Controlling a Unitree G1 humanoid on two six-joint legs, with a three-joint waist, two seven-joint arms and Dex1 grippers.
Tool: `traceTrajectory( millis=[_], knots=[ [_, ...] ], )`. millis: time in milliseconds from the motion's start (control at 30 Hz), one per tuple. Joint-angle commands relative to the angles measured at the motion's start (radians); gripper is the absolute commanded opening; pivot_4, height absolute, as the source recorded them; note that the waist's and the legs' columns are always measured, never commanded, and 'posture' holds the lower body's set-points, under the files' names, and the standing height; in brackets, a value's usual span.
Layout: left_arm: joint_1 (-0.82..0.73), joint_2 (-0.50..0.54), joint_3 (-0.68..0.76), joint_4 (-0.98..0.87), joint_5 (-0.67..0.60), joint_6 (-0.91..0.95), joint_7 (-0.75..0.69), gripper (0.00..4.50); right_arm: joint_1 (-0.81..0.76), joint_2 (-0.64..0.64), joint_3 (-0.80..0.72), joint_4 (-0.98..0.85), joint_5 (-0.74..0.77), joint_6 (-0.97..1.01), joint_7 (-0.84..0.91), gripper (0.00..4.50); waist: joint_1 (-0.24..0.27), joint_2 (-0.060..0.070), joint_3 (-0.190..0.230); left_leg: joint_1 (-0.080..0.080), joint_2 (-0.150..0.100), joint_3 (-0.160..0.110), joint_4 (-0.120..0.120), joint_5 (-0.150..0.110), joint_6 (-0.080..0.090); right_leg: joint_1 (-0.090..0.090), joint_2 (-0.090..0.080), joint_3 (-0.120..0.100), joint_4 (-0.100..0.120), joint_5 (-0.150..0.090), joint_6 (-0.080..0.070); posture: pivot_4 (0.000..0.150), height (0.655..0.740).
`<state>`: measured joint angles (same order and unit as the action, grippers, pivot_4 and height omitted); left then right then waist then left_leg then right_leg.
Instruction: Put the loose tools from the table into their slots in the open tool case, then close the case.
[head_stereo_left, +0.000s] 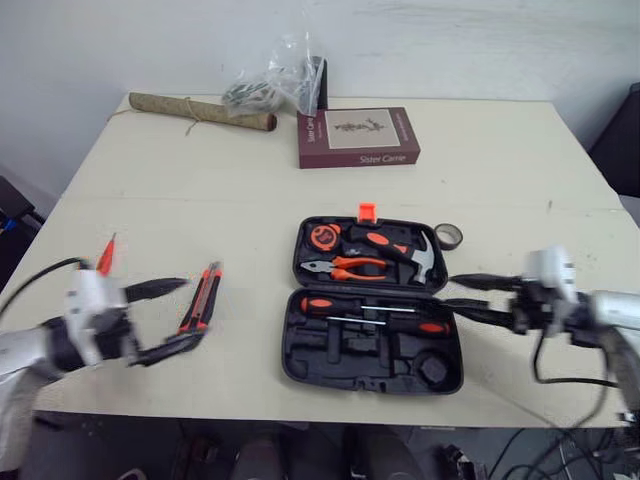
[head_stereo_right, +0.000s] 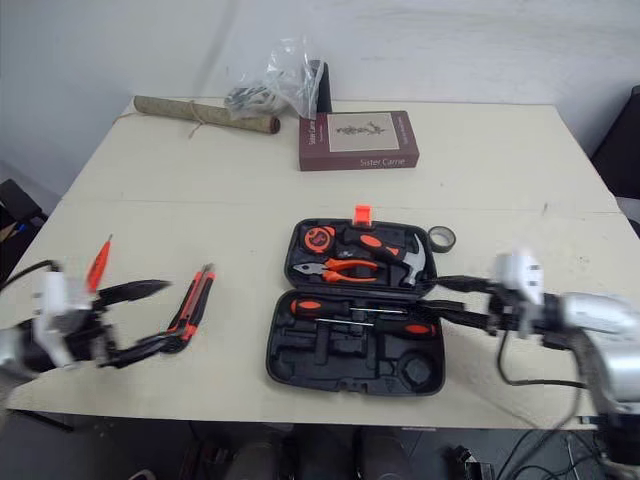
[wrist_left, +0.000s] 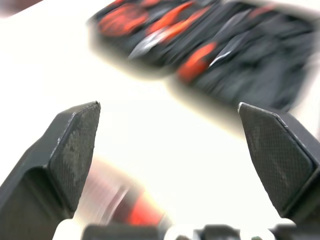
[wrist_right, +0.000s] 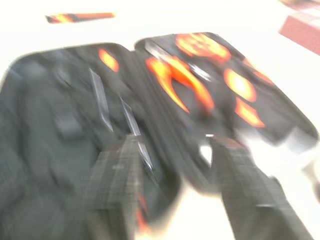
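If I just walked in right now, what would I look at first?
Probably the open black tool case in the middle of the table, with orange-handled pliers tucked inside. Next you'd spot the orange and black utility knife lying loose to the left of the case, with the left gripper open right by it.

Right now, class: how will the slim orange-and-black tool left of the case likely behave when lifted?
The orange-and-black tool looks rigid, so it should probably lift without drooping. Lying flat on the table, long and narrow, it seems unlikely to roll; gripped near one end, it may tilt.
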<state>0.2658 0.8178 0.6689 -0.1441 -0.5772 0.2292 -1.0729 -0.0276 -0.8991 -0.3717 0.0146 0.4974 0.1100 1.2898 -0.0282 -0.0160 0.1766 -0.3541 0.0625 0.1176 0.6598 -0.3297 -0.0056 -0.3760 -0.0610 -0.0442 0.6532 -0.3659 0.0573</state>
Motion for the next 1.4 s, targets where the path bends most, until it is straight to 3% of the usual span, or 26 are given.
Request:
traceTrajectory(
  millis=[33,233,367,467,567,667,833,933,1067,1233,1400],
  knots=[
    [0.046,0.022,0.162,0.144,0.032,-0.091,-0.01,4.5,0.032,-0.011,-0.131,0.175,0.01,-0.198,0.099,4.33,0.0,-0.001,0.0,0.0,0.0,0.0,0.0,0.0,0.001,0.001,0.0,0.0,0.0,0.0,0.0,0.15,0.74],
    [0.115,0.064,0.332,0.454,0.1,-0.231,0.037,4.5,0.098,-0.114,-0.235,0.566,-0.062,-0.382,0.129,4.42,-0.003,0.0,0.001,0.002,0.0,0.003,-0.002,-0.002,0.001,-0.001,0.0,0.002,0.0,0.0,0.0,0.15,0.74],
    [0.128,0.084,0.361,0.533,0.112,-0.252,0.066,4.5,0.039,-0.147,-0.246,0.745,-0.08,-0.475,0.096,4.42,-0.007,-0.001,0.001,0.003,0.0,0.003,-0.002,-0.002,0.0,0.0,-0.001,0.002,0.0,0.0,-0.001,0.15,0.74],
    [0.139,0.066,0.366,0.547,0.115,-0.231,0.113,4.5,0.003,-0.124,-0.228,0.78,-0.083,-0.535,0.1,4.42,-0.01,0.0,0.0,0.004,0.0,0.003,-0.004,-0.003,-0.001,-0.001,-0.001,0.002,0.001,-0.001,-0.001,0.15,0.74],
    [0.157,0.032,0.359,0.469,0.09,-0.149,0.165,4.5,-0.024,-0.071,-0.214,0.706,-0.041,-0.517,0.109,4.42,-0.019,0.0,0.0,0.004,0.0,0.003,-0.009,-0.001,-0.004,-0.002,-0.001,0.002,0.0,-0.001,-0.002,0.15,0.74],
    [0.134,0.014,0.344,0.306,0.023,0.034,0.258,4.5,-0.022,0.025,-0.185,0.501,0.043,-0.454,0.115,4.42,-0.026,-0.001,0.001,0.004,0.001,0.002,-0.01,0.0,-0.005,-0.002,-0.001,0.001,0.001,-0.001,-0.002,0.15,0.74],
    [-0.036,0.053,0.281,0.147,-0.066,0.388,0.493,4.5,-0.041,0.151,-0.102,0.186,0.132,-0.313,0.029,4.42,-0.016,0.0,0.001,0.004,0.0,0.0,-0.009,0.001,-0.005,-0.001,-0.001,0.0,0.004,-0.001,-0.002,0.15,0.74],
    [-0.181,0.082,0.206,0.174,-0.074,0.54,0.601,4.5,-0.069,0.206,-0.037,0.054,0.159,-0.264,-0.001,4.42,-0.006,0.0,0.001,0.004,0.0,-0.001,-0.009,0.002,-0.007,-0.002,-0.001,-0.001,0.005,-0.001,-0.002,0.15,0.74],
    [-0.355,0.116,0.04,0.25,0.006,0.627,0.681,4.5,-0.11,0.258,0.042,-0.057,0.169,-0.225,-0.025,4.42,-0.001,-0.001,0.001,0.003,0.0,-0.001,-0.009,0.005,-0.011,-0.002,-0.001,-0.002,0.005,-0.001,-0.002,0.15,0.74],
    [-0.561,0.156,-0.133,0.436,0.088,0.677,0.692,4.5,-0.129,0.28,0.097,-0.125,0.175,-0.205,-0.013,4.42,0.0,-0.002,0.001,0.002,0.0,-0.001,-0.008,0.005,-0.012,-0.004,-0.001,-0.002,0.005,-0.001,-0.002,0.15,0.74],
    [-0.733,0.14,-0.316,0.675,0.211,0.598,0.644,4.5,-0.138,0.293,0.115,-0.115,0.151,-0.227,-0.004,4.42,0.0,-0.002,0.001,0.002,0.0,0.0,-0.007,0.005,-0.012,-0.005,-0.001,-0.002,0.006,-0.001,-0.002,0.15,0.74]
  ],
)
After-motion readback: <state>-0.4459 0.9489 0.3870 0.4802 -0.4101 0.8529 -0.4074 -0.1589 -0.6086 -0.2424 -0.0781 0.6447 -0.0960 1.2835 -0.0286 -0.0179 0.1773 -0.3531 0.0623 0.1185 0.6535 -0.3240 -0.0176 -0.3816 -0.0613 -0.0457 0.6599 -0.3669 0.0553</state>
